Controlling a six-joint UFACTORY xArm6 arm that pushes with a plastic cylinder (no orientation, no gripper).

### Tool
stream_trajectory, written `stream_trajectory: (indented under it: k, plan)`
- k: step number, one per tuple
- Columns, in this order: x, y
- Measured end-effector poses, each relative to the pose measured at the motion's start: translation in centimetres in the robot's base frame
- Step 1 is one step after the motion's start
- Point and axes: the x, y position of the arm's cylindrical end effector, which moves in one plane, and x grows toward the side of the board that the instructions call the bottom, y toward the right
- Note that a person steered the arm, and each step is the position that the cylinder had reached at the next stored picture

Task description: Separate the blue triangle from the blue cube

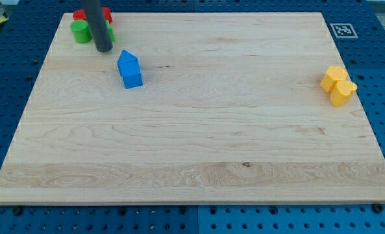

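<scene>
The blue triangle and the blue cube lie touching each other near the view's top left, the triangle just above the cube, so that together they look like a small house. My tip rests on the board just up and left of the blue triangle, a short gap away from it. The rod rises from there to the view's top edge.
A green block and red blocks sit at the top left corner, left of and behind the rod. Another green piece peeks out right of the rod. Two yellow blocks touch each other near the right edge. The wooden board lies on a blue perforated table.
</scene>
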Motion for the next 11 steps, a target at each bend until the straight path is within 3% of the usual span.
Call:
stream_trajectory:
  k: [5, 11]
  plan:
    - [0.7, 0.1]
    - [2.2, 5.9]
